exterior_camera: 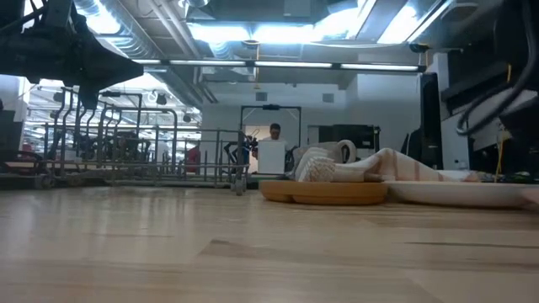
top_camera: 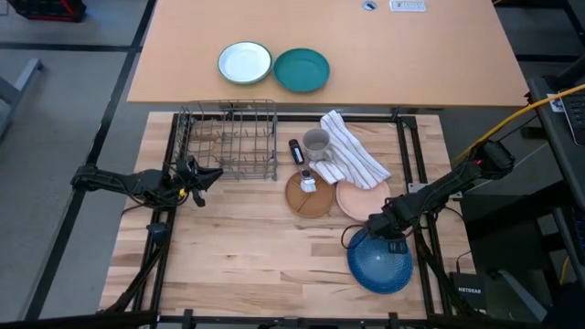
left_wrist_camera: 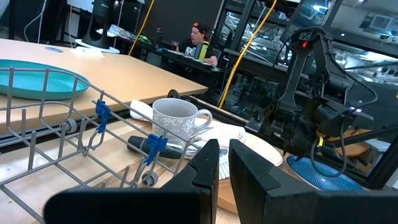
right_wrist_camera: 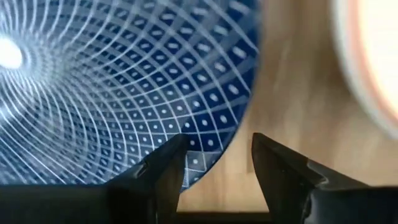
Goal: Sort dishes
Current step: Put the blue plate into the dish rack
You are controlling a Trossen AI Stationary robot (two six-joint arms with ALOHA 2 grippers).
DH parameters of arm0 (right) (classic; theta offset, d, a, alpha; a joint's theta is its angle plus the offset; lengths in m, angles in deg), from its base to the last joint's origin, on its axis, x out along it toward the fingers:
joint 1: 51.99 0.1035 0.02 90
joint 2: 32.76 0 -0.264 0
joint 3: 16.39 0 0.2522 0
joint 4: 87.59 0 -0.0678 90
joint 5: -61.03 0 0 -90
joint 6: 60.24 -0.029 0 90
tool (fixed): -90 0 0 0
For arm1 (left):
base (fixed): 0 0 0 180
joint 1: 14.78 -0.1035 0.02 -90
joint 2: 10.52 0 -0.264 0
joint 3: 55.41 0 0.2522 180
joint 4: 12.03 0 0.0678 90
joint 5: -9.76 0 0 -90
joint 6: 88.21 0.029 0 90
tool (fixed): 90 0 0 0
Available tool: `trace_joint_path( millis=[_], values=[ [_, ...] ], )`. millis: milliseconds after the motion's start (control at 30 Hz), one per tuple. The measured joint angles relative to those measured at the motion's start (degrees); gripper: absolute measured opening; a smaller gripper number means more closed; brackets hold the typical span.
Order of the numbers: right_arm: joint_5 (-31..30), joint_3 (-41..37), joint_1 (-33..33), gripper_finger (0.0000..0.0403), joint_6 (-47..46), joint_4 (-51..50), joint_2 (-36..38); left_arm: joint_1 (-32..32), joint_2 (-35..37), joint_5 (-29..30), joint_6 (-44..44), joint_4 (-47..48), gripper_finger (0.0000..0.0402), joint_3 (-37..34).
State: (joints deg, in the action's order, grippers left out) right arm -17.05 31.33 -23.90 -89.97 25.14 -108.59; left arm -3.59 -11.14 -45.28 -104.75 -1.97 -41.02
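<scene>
Right pincer (right_wrist_camera: 214, 163) sat partly open at the blue plate's (top_camera: 379, 260) rim, gripping nothing; left pincer (top_camera: 212, 174) was clenched empty beside the rack (top_camera: 228, 139)

overhead looking down, table-level sideways, two close wrist views

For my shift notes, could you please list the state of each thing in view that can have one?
Blue plate: flat on the table, rim between the right tool's open fingers.
Pink plate: flat, partly under the striped towel.
Wooden plate: flat, carrying a small white object.
Mug: upright.
Dish rack: holds no dishes.
Right tool: partly open.
Left tool: nearly shut, holding nothing, beside the rack.
</scene>
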Motion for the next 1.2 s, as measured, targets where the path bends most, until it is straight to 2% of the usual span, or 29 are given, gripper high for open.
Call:
trace_joint_path(
  millis=[167,467,633,833,900,1000,1100,1200],
  values=[
    [4.5,-0.1,0.0,0.0191,2.9,4.0,-0.1,0.0,0.0,0.0,0.0,0.0,0.0029,0.0],
    [6.2,-0.1,0.0,0.0191,0.0,17.9,-0.1,0.0,0.0,0.0,0.0,0.0,0.0029,0.0],
    [6.0,-0.1,0.0,0.0191,-0.5,21.0,-0.2,0.0,0.0,0.0,-0.3,0.0,0.0029,0.0],
    [4.2,-0.1,0.0,0.0191,-0.4,20.6,-0.2,0.0,0.0,-0.2,-8.5,-0.9,0.0029,0.0],
    [4.2,-0.1,0.0,0.0191,-0.4,20.6,-0.2,0.0,-0.5,-3.1,-11.8,-3.2,0.0029,0.0],
    [4.2,-0.1,0.0,0.0191,-0.4,20.6,-0.2,0.4,-3.6,-8.2,-15.3,-6.3,0.0029,0.0],
    [4.2,-0.1,0.0,0.0191,-0.4,20.6,-0.2,1.3,-9.7,-8.7,-16.4,-13.5,0.0029,0.0],
    [4.1,-0.1,0.0,0.0191,-0.4,20.6,-0.2,2.8,-18.6,-8.7,-15.2,-25.4,0.0029,0.0]
  ],
)
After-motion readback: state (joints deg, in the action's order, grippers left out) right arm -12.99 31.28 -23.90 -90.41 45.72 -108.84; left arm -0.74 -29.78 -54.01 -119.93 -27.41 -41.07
